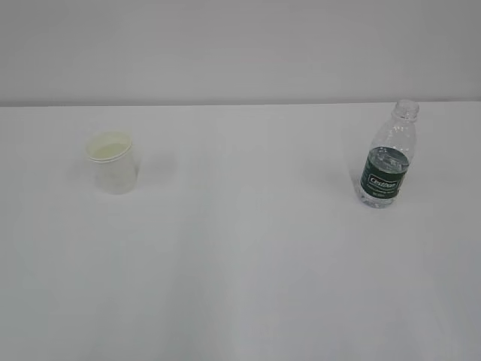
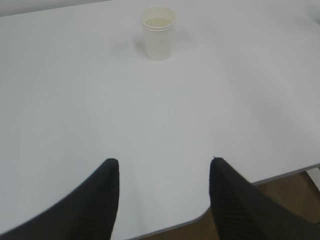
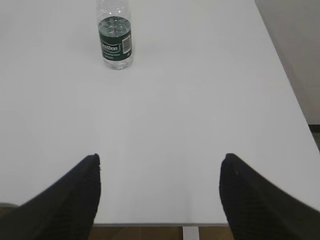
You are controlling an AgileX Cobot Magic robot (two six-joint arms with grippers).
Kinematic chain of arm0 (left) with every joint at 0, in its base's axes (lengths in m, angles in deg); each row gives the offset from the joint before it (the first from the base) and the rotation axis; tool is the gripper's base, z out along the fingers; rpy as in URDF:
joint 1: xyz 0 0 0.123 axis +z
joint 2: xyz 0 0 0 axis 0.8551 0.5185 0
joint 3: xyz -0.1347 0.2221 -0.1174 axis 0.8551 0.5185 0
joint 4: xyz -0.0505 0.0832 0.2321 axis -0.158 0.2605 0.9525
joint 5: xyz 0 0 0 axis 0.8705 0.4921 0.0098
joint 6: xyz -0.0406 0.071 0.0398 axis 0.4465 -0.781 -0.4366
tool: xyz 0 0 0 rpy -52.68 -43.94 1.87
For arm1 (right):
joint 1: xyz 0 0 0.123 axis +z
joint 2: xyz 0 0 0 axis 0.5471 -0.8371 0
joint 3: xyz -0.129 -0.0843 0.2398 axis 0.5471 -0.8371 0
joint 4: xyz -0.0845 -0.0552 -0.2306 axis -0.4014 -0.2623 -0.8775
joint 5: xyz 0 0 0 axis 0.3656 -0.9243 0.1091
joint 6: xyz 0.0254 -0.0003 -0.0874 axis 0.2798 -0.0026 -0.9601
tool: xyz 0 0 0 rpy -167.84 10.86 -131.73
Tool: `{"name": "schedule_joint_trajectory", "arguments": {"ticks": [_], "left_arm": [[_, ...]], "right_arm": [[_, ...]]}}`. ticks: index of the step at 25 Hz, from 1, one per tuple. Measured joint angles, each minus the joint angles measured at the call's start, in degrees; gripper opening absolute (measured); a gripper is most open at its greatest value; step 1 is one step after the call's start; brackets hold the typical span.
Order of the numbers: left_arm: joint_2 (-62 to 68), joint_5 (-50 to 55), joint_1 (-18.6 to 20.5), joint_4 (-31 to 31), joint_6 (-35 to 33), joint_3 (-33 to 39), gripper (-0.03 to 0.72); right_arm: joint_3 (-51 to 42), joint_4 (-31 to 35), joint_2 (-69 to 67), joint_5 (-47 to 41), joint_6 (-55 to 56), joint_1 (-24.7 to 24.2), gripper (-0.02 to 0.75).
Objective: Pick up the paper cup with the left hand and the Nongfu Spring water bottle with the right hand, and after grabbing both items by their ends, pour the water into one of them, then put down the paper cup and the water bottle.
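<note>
Standing upright on white table (image 1: 248,271): paper cup (image 1: 113,162) on L side of ext view, C'estbon water bottle (image 1: 387,158) on R side, well apart from each other. No arms visible in ext view.

L wrist view: left hand (image 2: 164,162) w/ both black fingers (image 2: 97,200) spread, nothing between them, hovering over near edge of table. Paper cup (image 2: 158,32) straight ahead of hand, well beyond fingertips, slightly L of gap centre, upright, rolled rim up, untouched. Looks like 2 stacked rims, can't tell for sure. Pale inside; can't tell if any liquid in it. Table edge w/ brown floor showing just under R finger.

R wrist view: right hand (image 3: 160,157) w/ fingers (image 3: 75,200) spread wide, wider than L, empty gap. Bottle (image 3: 115,37) ahead of hand and off to L of gap centre, roughly in line w/ L finger, well beyond fingertips, upright, not touched. Top of bottle cut off by frame edge here; ext view shows open neck, no cap. Dark green label w/ white lettering round lower body. Water (image 3: 115,22) surface visible at about label-top level, upper part of bottle clear. Table's near edge just under fingers, its side edge off to R of hand.
</note>
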Motion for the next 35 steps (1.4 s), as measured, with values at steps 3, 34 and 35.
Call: {"name": "schedule_joint_trajectory", "arguments": {"ticks": [3,34,35], "left_arm": [[0.00,-0.02,3.19,0.00,0.00,0.00,0.408],[0.00,-0.12,15.70,0.00,0.00,0.00,0.368],[0.00,-0.12,15.70,0.00,0.00,0.00,0.368]], "right_arm": [[0.00,0.00,0.00,0.09,0.00,-4.29,0.554],[0.00,-0.09,0.00,0.23,0.00,-8.43,0.554],[0.00,-0.09,0.00,0.23,0.00,-8.43,0.554]]}}
